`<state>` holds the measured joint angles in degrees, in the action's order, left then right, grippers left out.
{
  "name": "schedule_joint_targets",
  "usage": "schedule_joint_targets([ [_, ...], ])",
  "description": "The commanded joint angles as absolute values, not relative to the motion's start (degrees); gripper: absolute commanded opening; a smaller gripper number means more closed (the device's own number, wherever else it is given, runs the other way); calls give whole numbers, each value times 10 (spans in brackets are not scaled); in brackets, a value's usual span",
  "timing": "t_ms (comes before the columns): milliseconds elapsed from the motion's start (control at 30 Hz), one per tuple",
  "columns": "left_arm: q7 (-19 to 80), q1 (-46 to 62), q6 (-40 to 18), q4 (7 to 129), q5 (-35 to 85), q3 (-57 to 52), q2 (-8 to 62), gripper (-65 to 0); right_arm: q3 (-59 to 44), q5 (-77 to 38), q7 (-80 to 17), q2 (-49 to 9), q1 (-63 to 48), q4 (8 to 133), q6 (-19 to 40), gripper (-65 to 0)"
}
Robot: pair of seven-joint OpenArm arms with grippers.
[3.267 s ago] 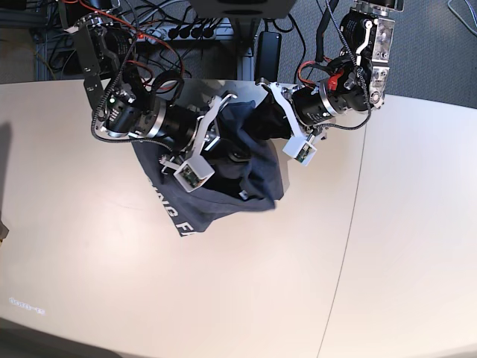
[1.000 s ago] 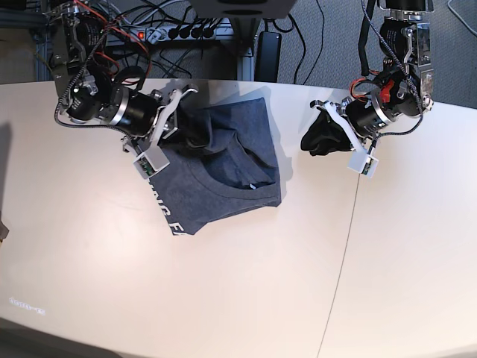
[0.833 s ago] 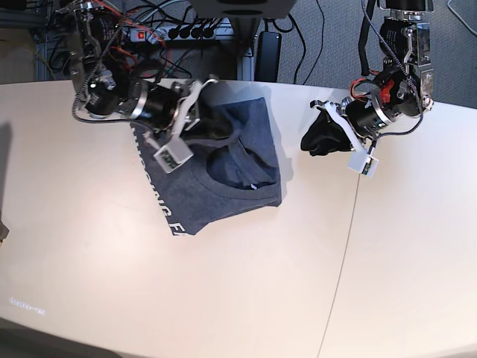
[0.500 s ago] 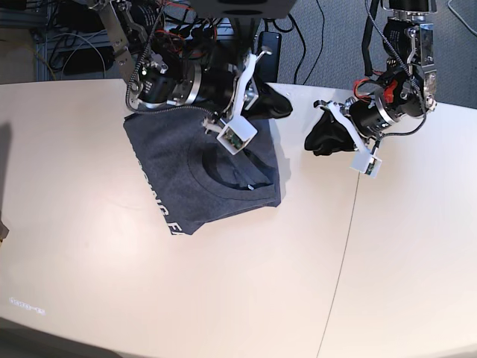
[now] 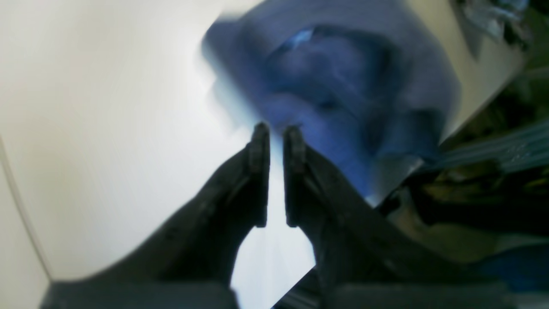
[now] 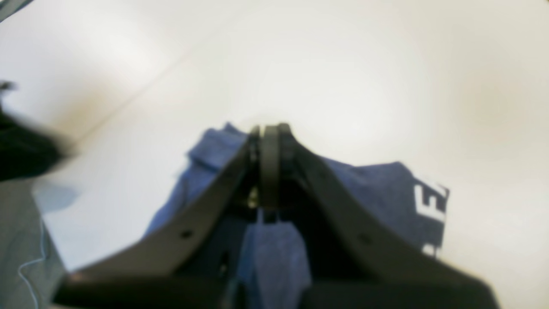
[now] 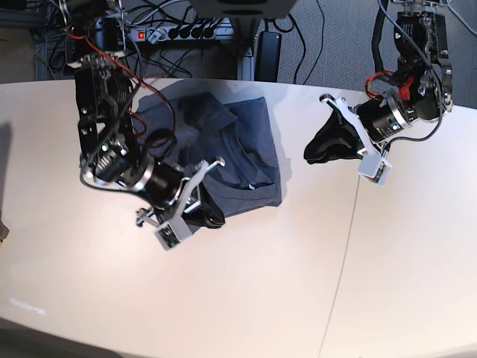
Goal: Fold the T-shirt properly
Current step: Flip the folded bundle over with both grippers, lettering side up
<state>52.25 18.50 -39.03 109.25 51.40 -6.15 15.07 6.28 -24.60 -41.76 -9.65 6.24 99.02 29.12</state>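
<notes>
The dark blue-grey T-shirt (image 7: 250, 142) lies partly folded on the table near its back edge, collar opening facing up. My right gripper (image 7: 211, 218) hovers shut at the shirt's front-left corner. In the right wrist view its closed tips (image 6: 270, 128) sit over the T-shirt (image 6: 377, 189), with white lettering (image 6: 431, 201) to the right and no cloth seen between the fingers. My left gripper (image 7: 309, 154) is off the shirt's right side, above bare table. In the left wrist view its jaws (image 5: 276, 131) show a narrow empty gap, with the blurred T-shirt (image 5: 343, 77) beyond.
A seam (image 7: 349, 231) runs across the pale table (image 7: 246, 298) right of the shirt. Cables and a power strip (image 7: 179, 31) lie behind the back edge. A small dark object (image 7: 3, 231) shows at the left edge.
My right arm has swung from the shirt's back edge down to its front-left corner. The left gripper's jaws have narrowed to a slit, and that arm has shifted slightly.
</notes>
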Motion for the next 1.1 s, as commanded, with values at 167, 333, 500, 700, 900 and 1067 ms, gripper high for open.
schedule_joint_targets([
  [167, 511, 203, -400, 1163, 523, 13, 151, -650, 61, -227, -375, -97, 168, 880, 328, -650],
  [333, 489, 202, -400, 1163, 472, 123, 148, -650, 61, -202, -369, -97, 227, 793, 328, -650],
  [500, 474, 202, -400, 1162, 395, 192, 109, -650, 61, -179, -358, -97, 262, 728, 328, -650],
  [700, 447, 198, -400, 1122, 342, 202, 37, -650, 61, -180, -361, -97, 270, 686, 328, -650],
  [900, 437, 166, -400, 1033, 334, 202, 10, -650, 61, -180, -363, -98, 268, 679, 328, -650],
  [1067, 437, 153, -400, 1011, 329, 202, 11, -650, 61, -187, -366, -98, 258, 679, 329, -650],
])
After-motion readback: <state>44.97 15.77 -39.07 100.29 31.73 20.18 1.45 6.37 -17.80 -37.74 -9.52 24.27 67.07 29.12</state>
